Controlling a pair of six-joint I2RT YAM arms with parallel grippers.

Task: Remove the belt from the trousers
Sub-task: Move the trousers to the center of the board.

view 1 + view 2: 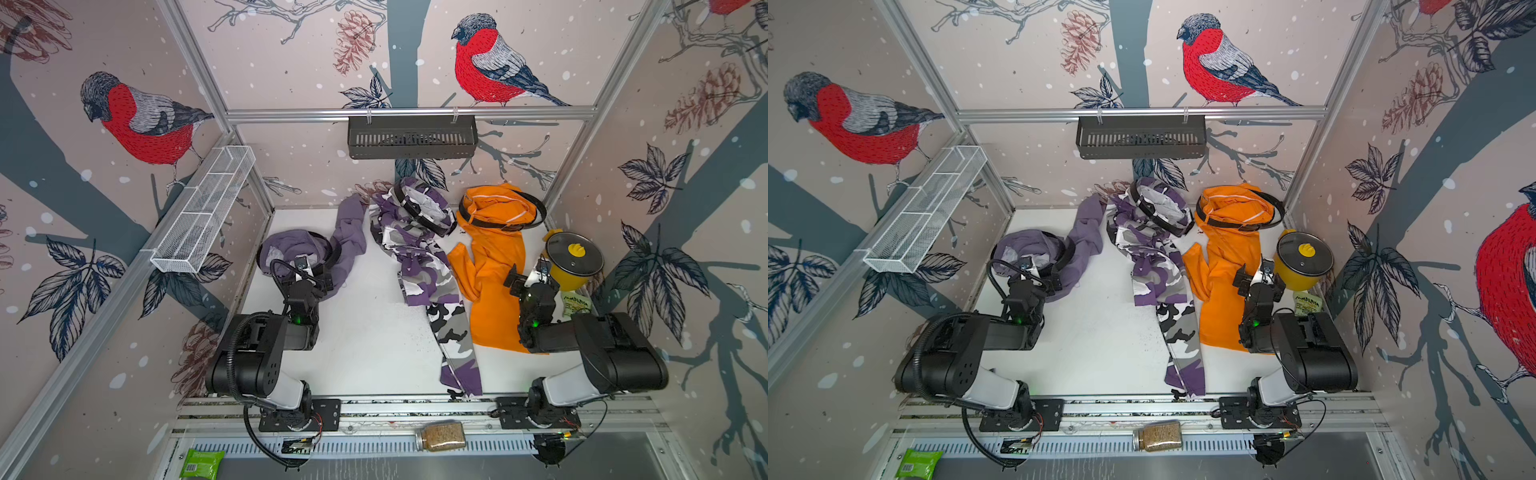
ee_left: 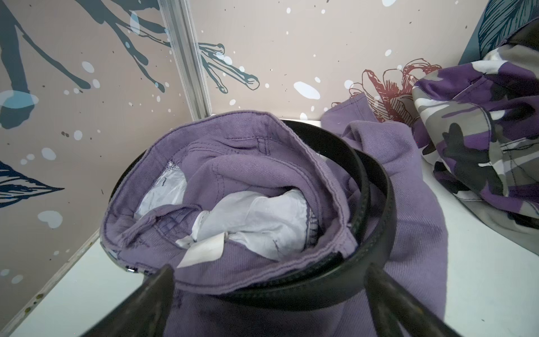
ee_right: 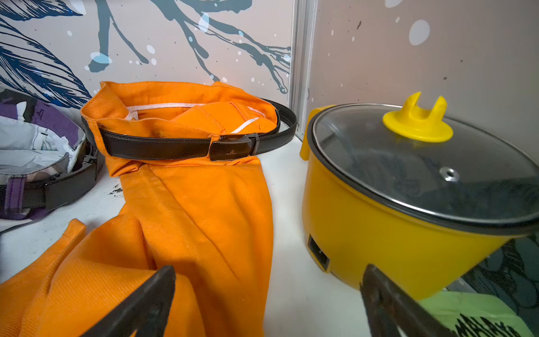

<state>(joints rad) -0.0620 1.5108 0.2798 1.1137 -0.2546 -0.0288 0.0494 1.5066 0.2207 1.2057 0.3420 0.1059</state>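
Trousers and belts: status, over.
Left gripper open at lilac trousers, right gripper open at orange trousers. Belts on all three pairs. Yellow pot close beside right gripper.

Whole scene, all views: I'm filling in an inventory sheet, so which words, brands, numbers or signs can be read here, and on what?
"...MALAYA", first letters unclear: pale green packet beside the yellow pot; its smaller print is blurred.
Green wrapper at the front edge: barcode, digits too small.
Belt buckle on the orange trousers: tiny mark, unreadable.
White tag in the lilac trousers: no print seen.
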